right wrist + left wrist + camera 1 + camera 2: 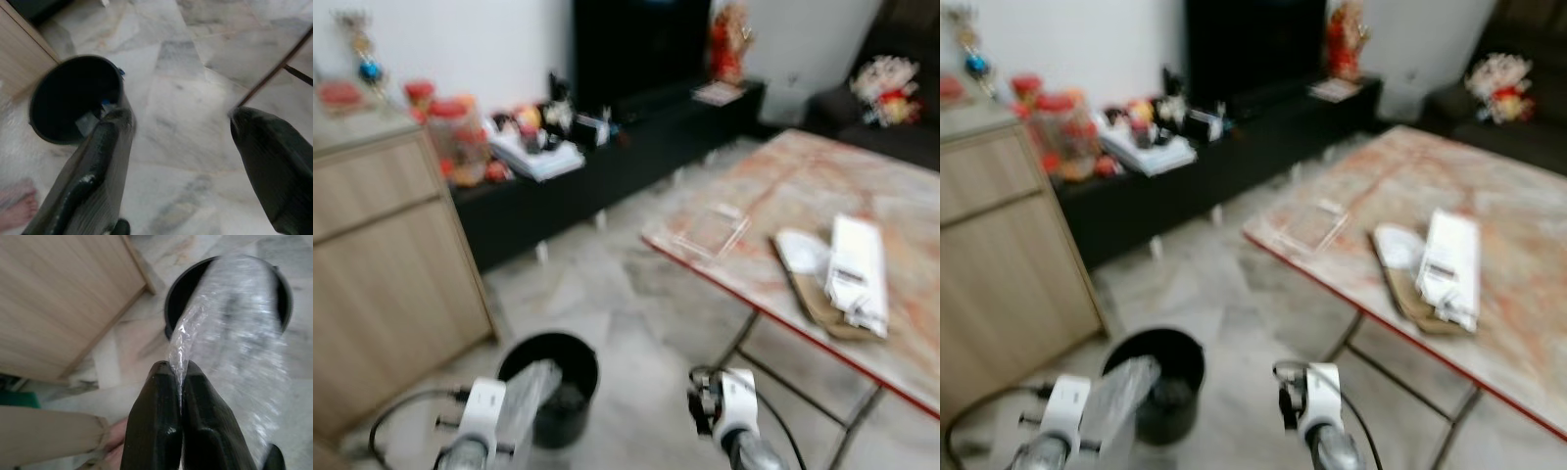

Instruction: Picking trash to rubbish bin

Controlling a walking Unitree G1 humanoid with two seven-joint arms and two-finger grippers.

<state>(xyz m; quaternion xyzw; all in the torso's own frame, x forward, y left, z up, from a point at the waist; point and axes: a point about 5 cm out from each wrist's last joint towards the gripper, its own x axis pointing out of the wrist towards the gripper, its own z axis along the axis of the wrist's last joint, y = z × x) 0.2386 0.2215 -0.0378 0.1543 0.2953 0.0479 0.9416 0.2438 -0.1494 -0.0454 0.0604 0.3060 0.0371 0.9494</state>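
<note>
Right at your left gripper (178, 382), the two black fingers are pinching tight on a twisted corner of the clear plastic wrap (239, 328), and the sheet is billowing out from there toward the mouth of the black rubbish bin (172, 298) on the marble floor (626, 323). So I'd say you're basically at the drop for this piece: it's hanging over the bin but you're not letting go yet. Your right gripper (181, 161) is hovering with its fingers spread wide apart, holding nothing, near the bin with some scraps already sitting inside it. The wrap is looking thin, crinkly and see-through, so it may be clinging to a finger when you open. Further out, the low table (773, 186) is carrying white packaging (857, 269) and a clear tray (710, 233), probably what's left to pick. A person's bare foot (17, 210) is showing just beside the bin too.
</note>
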